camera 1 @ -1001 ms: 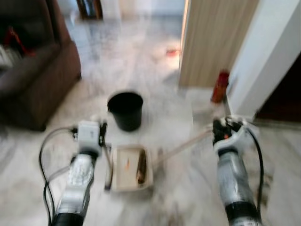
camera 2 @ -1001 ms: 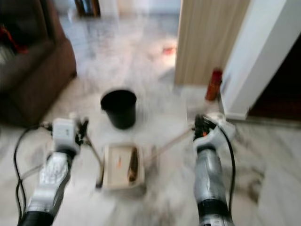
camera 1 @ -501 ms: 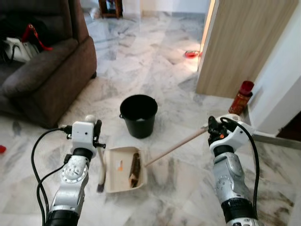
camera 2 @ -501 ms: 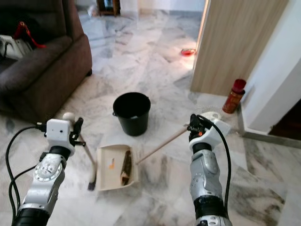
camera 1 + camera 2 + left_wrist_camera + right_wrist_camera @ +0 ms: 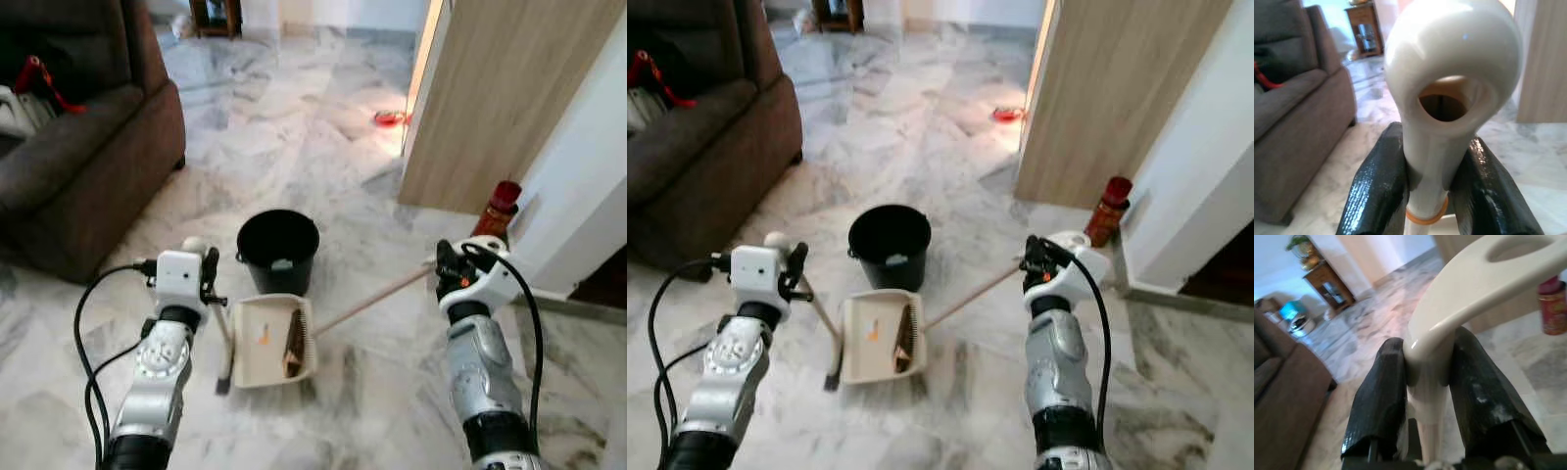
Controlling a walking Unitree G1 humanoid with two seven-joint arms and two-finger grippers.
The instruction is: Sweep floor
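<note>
Both jaws clamped — left gripper [image 5: 1427, 196] on white plastic looped handle of broom [image 5: 1447, 93], right gripper [image 5: 1430, 396] on cream looped top of long wooden-handled dustpan [image 5: 1469, 293]. Cream rectangular dustpan tray [image 5: 274, 338] on grey-veined marble floor [image 5: 294, 127], brown piece of debris lying in it — just beside round black plastic bucket [image 5: 278, 250]. Dark brown sofa [image 5: 78, 166] at left; red bottle [image 5: 498, 211] near white wall.

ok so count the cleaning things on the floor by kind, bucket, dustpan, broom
black bucket: 1
dustpan with debris, handle in the right gripper: 1
broom, handle in the left gripper: 1
total: 3
</note>
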